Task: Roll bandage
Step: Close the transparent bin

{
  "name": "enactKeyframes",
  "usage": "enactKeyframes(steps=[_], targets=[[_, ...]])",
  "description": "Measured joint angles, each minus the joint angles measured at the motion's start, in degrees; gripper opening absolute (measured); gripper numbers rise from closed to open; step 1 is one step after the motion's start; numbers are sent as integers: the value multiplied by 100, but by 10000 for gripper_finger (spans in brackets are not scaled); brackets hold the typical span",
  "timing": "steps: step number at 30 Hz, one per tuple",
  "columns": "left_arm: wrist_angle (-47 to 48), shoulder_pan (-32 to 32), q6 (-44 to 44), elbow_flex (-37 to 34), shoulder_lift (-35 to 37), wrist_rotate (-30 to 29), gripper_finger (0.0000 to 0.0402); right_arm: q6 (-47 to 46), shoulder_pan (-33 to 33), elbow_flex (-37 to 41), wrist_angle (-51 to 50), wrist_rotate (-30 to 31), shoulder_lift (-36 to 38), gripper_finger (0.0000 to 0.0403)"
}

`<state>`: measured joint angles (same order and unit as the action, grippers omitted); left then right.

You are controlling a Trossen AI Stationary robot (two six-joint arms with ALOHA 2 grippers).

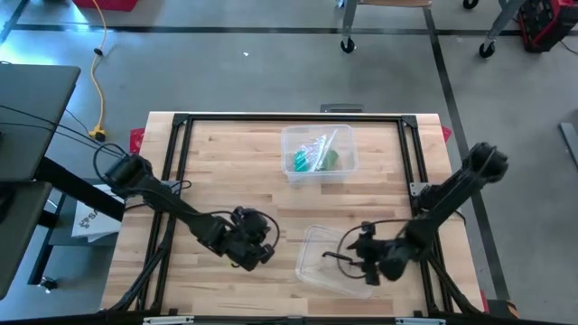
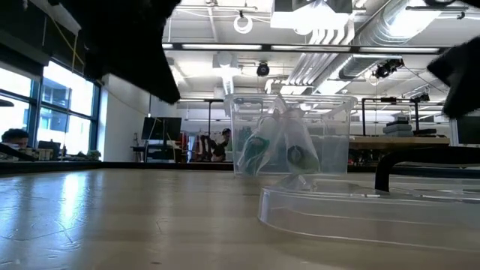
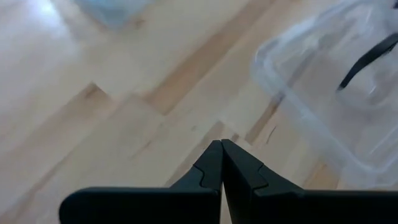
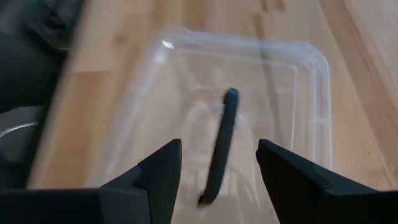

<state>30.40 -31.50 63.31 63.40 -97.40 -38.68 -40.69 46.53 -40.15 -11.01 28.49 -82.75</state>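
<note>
A clear box [image 1: 318,152] stands at the table's far middle and holds a clear bag with green rolls [image 1: 318,159], seen also in the low view [image 2: 279,150]. Whether these are the bandage, I cannot tell. My left gripper [image 1: 264,254] is shut with nothing in it, over bare wood near the middle of the table. My right gripper [image 1: 352,260] stands open over a clear lid [image 1: 312,262] at the near right. A thin dark strip [image 4: 222,146] shows above the lid between the open fingers; what it is does not show.
The clear lid [image 2: 360,214] lies flat on the wood, its corner close to my left gripper [image 3: 298,93]. A black frame [image 1: 289,118] runs along the table's far and side edges. Bare wood lies open at the table's left and middle.
</note>
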Motion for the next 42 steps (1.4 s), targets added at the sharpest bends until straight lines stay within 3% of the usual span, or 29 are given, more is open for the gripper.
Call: enactKeyframes(steps=[8, 11, 14, 16, 18, 22, 26, 32, 34, 37, 42], targets=[[-67, 36, 163, -1, -312, 333, 0, 19, -430, -691, -25, -770, -1591, 197], [-81, 23, 255, -1, -313, 325, 0, 155, -486, -800, 52, -715, -1829, 164], [-234, -44, 329, 8, -281, 146, 0, 539, -483, -801, 20, -481, -1859, 99], [-193, -117, 325, 149, -266, -72, 0, 812, -499, -782, -79, -447, -1749, 44], [-30, -219, 198, 356, -223, -234, 0, 1122, -563, -767, -157, -507, -1516, 16], [576, -371, -95, 898, -103, -667, 0, 1445, -823, -864, -333, -460, -632, 25], [1557, -476, -149, 1543, 104, -1264, 0, 2594, -1236, -1456, -939, -142, 340, 12], [2158, -336, -602, 1997, 582, -1182, 0, 4464, -2739, -2934, -2454, -40, 1104, 14], [2340, -253, -732, 2016, 764, -1204, 0, 4939, -3490, -3308, -2930, -415, 1122, 12], [2680, -50, -796, 2032, 1051, -1219, 0, 5462, -4709, -3503, -3031, -1602, 1047, 12], [3416, 788, -893, 1880, 1327, -578, 0, 5954, -6363, -3501, -3047, -3507, 599, 12]])
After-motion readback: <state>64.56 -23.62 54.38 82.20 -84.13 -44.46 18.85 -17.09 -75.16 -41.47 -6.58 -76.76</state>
